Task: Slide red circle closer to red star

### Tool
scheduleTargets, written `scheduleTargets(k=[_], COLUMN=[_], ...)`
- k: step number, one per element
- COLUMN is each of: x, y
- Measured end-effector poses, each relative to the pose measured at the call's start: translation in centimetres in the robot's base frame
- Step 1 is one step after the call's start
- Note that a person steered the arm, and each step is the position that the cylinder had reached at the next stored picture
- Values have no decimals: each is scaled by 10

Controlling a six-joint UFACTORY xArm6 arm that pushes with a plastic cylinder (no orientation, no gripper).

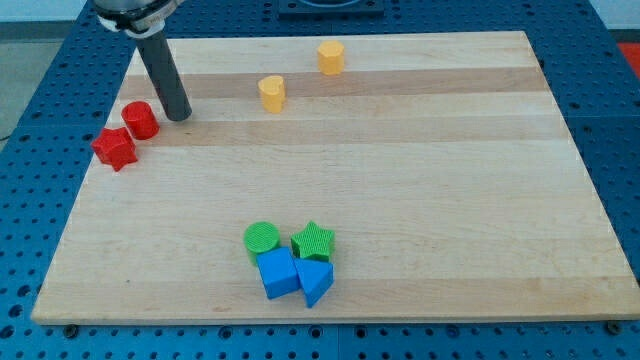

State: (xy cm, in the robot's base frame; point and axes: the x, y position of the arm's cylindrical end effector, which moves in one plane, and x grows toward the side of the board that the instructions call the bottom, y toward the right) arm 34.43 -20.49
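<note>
Tip-only rig, no pincer to open or close: my tip (180, 116) sits upper left of frame, just right of the red circle (140, 119). Red circle is just beside the red star (114, 149), which lies lower left of it.

My tip (180, 115) is sitting on the wooden board (420, 200) near the view's top left, just to the right of the red circle (140, 119), which is lying right beside the red star (115, 148) below and to its left. Two yellow blocks are lying apart toward the view's top, one (272, 92) lower and further left, the other (331, 57) higher and to its right. Well apart from all that, near the view's bottom centre, four blocks are huddling together: the green circle (262, 238) sitting left of the green star (314, 241), the blue cube (277, 272) below them and the blue triangle (314, 282) at its right
</note>
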Motion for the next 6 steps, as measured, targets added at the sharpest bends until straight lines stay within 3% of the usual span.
scheduleTargets(k=[6], x=[24], y=[-27])
